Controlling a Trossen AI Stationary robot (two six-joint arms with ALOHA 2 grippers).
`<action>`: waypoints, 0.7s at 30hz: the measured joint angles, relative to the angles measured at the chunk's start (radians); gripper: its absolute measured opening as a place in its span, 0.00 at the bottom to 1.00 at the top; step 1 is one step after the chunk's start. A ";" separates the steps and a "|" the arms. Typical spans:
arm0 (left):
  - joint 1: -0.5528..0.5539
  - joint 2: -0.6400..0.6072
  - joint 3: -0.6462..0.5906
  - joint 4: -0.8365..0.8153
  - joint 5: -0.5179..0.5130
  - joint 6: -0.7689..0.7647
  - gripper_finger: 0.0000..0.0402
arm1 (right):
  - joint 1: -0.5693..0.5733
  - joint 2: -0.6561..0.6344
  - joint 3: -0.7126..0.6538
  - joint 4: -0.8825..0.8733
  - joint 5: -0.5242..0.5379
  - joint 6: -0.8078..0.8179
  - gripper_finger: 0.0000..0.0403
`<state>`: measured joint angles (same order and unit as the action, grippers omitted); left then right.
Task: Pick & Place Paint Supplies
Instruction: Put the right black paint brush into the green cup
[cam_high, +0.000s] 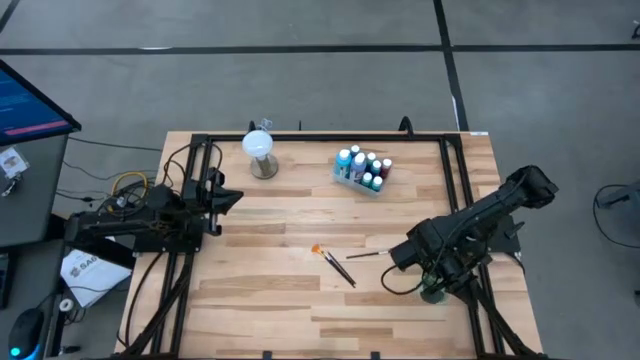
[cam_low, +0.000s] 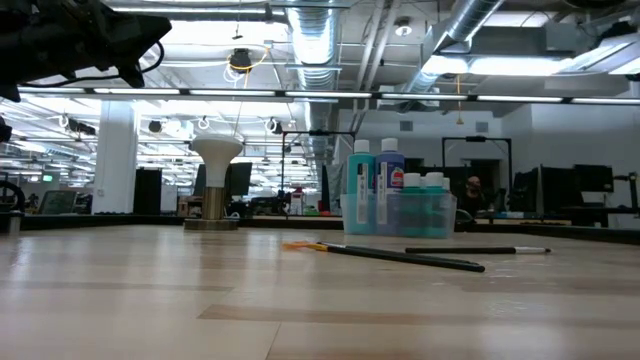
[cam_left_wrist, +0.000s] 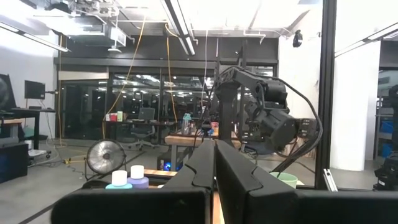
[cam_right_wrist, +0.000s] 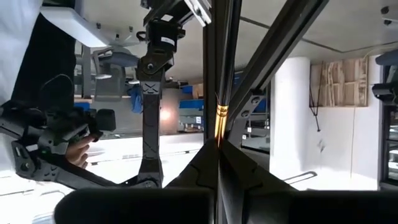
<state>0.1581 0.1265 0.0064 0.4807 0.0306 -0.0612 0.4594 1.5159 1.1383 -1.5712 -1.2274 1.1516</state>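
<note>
The right gripper (cam_high: 398, 256) sits low over the wooden table (cam_high: 260, 310) on its right half, its two dark fingers (cam_right_wrist: 205, 171) closed on a thin dark paintbrush. The brush sticks out from its tip, pointing toward the table's middle. A little farther left, two more brushes lie crossed or side by side; one is the orange-tipped paintbrush (cam_high: 324, 254), and the other (cam_high: 343, 272) is dark. In the low view these read as long dark sticks lying flat on the wood (cam_low: 400, 257).

Behind them, toward the far edge, a clear tray (cam_high: 352, 180) holds a cluster of white-capped paint bottles (cam_high: 364, 168), standing upright, in blue and teal with at least one darker one. To its left stands a white globe on a round base (cam_high: 261, 153), apart from the supplies.

The left gripper (cam_high: 232, 198) rests at the table's left side, well apart from everything; its fingers (cam_left_wrist: 231, 168) meet in a closed line.

The likely step is putting the held brush into the green cup. To do it well, the right gripper would have to keep its hold, line the brush up with the cup, and open only then, since a narrow brush can roll or slip.

Hard to make out: the exact bottle count and whether the two left brushes touch. The right wrist view looks up at the frame and room, not at the table.
</note>
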 joint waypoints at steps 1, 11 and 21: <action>0.000 0.000 0.000 0.000 0.000 0.000 0.00 | -0.002 0.003 -0.004 0.000 0.000 -0.010 0.00; 0.000 0.000 0.000 0.000 0.000 0.000 0.00 | -0.011 0.010 -0.005 0.000 0.001 -0.029 0.00; 0.000 0.000 0.000 0.000 0.000 0.000 0.00 | -0.021 0.010 -0.005 0.000 0.005 -0.014 0.00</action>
<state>0.1585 0.1265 0.0065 0.4805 0.0304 -0.0611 0.4387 1.5257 1.1328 -1.5711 -1.2229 1.1377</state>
